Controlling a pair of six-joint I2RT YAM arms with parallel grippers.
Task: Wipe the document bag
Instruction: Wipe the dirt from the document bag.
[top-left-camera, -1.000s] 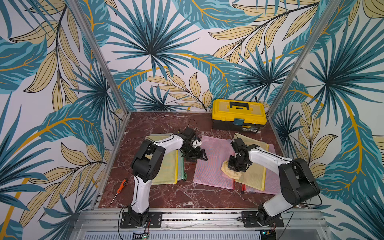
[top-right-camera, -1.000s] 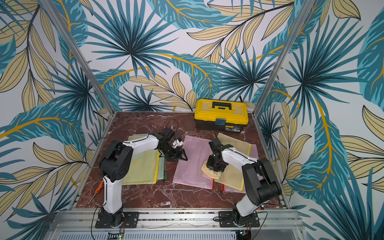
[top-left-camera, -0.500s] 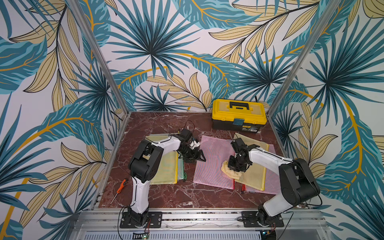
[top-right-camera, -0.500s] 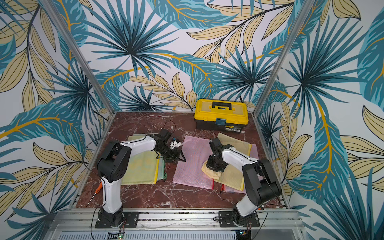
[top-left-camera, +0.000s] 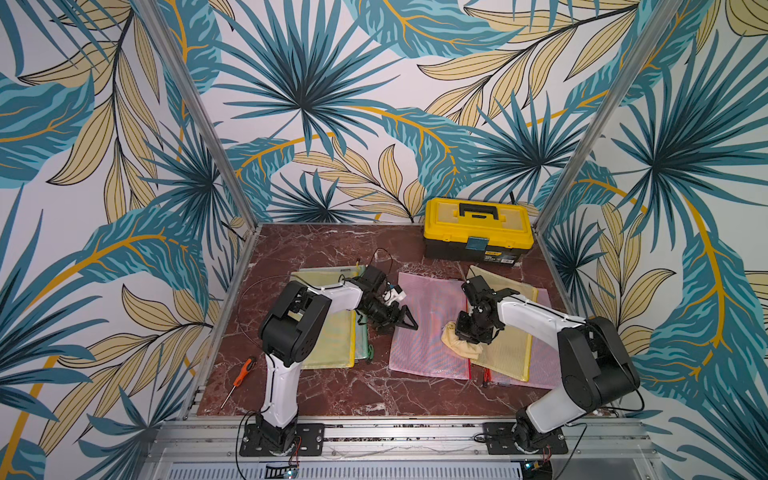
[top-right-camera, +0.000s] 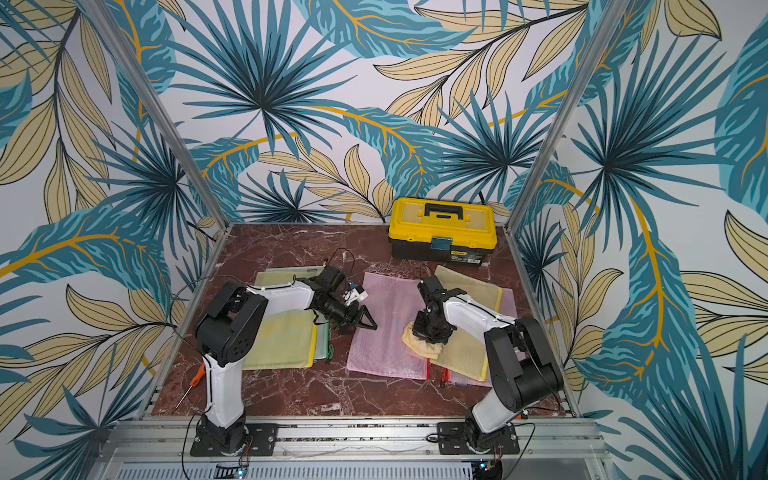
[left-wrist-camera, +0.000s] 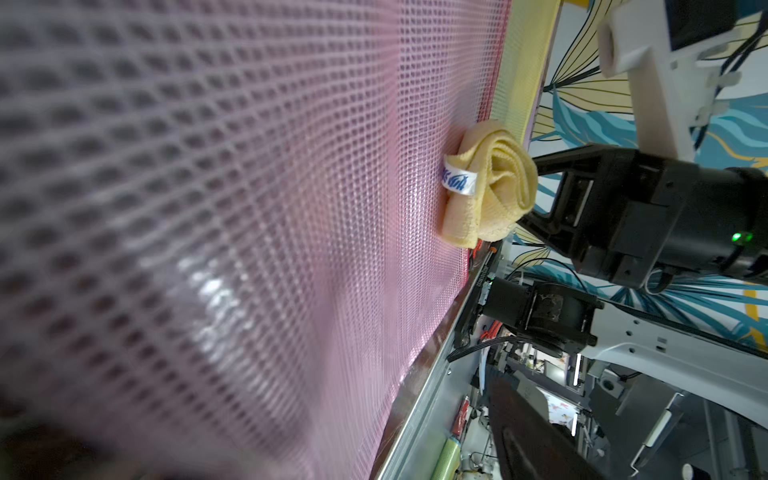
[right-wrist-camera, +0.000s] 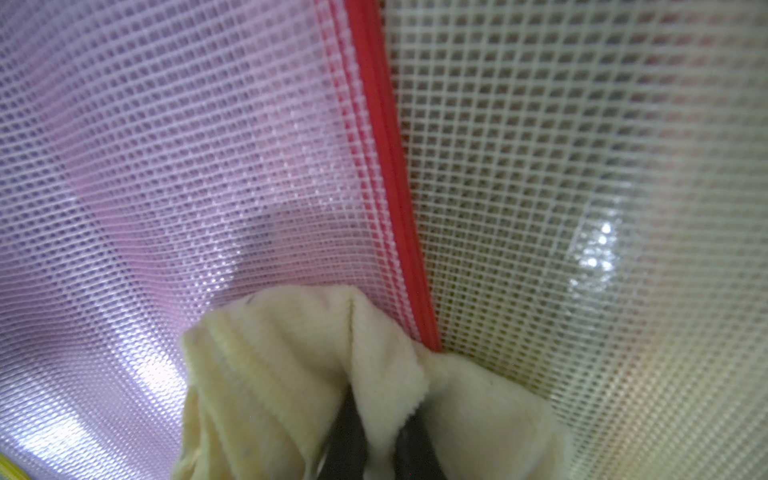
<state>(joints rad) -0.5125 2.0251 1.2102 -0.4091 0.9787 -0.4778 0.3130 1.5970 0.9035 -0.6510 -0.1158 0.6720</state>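
Left gripper (top-left-camera: 401, 322), jaws spread, had edged along the pink document bag (top-left-camera: 424, 349) rim to brace it; right gripper (top-left-camera: 471, 334) stayed pinching the yellow cloth (top-left-camera: 457, 348), wiping likely paused.

The document bag (top-left-camera: 424, 332) is pink with a fine grid mesh and a red zip edge (right-wrist-camera: 386, 187), the cloth (top-left-camera: 459, 350) pale yellow, the neighbouring bag (top-left-camera: 509, 351) yellow mesh, the toolbox (top-left-camera: 478, 226) yellow and black, the table (top-left-camera: 324, 257) red-brown marble veined white.
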